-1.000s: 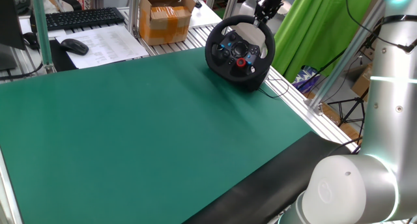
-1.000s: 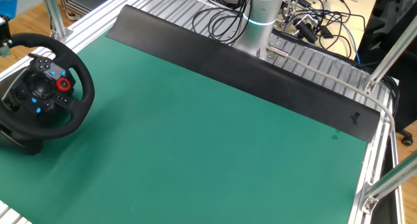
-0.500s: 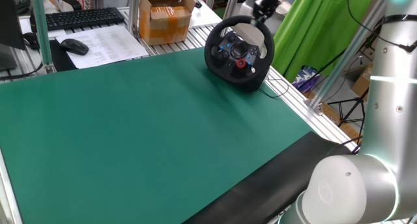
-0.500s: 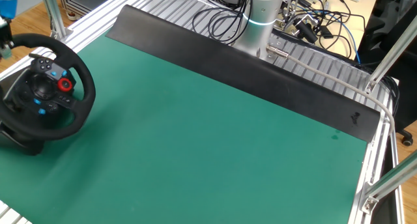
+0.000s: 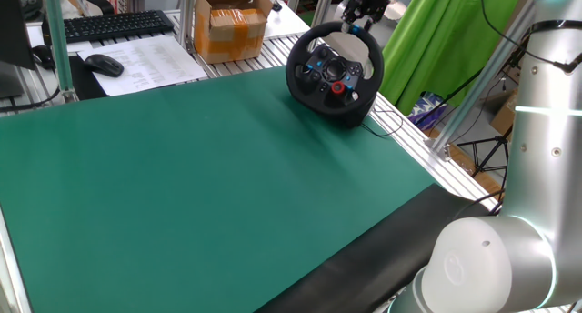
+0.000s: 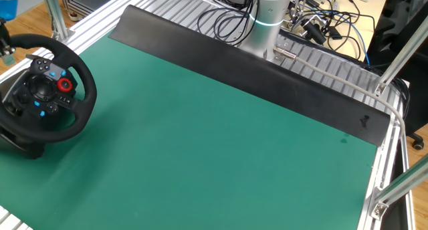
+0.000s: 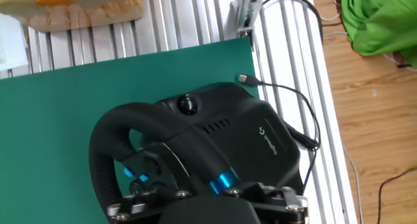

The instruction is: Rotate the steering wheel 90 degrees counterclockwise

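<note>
My table [image 5: 182, 176] is a broad green mat framed in aluminium rails, with a cardboard box [image 5: 235, 22], a keyboard [image 5: 114, 24] and a mouse [image 5: 104, 65] beyond its far edge. The steering wheel [image 5: 334, 72] sits at the far corner by the rail, tilted back on its black base [image 7: 251, 136] so the rim faces across the mat, which leaves its top arc open from above. My end effector [image 5: 356, 13] hangs right at that top arc, a sensible place for pushing the rim round, I judge. Whether its fingers are spread or pinched on the rim I cannot tell. The wheel has a thick black rim, black spokes, blue buttons and a red dial [image 6: 64, 85]; a thin cable [image 7: 287, 97] trails from the base.
</note>
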Robot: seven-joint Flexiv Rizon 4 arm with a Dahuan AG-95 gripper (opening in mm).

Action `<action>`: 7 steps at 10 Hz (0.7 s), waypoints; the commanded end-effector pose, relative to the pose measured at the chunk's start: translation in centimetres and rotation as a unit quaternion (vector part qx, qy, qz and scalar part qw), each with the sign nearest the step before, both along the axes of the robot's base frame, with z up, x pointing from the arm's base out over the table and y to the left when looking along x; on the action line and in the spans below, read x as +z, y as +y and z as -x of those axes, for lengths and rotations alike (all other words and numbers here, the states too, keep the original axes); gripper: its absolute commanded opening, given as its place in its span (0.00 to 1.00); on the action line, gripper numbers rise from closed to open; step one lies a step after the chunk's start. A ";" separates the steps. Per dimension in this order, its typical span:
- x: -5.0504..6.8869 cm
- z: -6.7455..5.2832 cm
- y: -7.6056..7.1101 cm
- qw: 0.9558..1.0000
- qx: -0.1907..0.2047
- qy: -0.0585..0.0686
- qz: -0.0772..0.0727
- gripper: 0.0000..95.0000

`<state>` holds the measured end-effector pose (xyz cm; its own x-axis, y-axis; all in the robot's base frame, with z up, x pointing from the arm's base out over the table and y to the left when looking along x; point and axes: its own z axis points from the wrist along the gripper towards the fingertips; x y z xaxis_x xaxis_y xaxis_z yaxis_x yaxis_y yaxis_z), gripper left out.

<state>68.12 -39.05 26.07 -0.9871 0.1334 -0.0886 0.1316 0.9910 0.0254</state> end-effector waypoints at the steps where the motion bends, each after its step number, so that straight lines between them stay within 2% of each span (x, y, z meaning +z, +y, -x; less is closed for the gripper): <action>1: 0.4 0.6 0.0 1.000 -0.005 0.001 0.001 1.00; 4: -0.2 2.5 -0.8 1.000 0.001 -0.001 0.004 1.00; 5: -0.3 2.7 -1.5 1.000 0.010 -0.001 0.006 0.80; 7: -0.5 2.7 -2.8 1.000 0.027 -0.001 0.007 0.80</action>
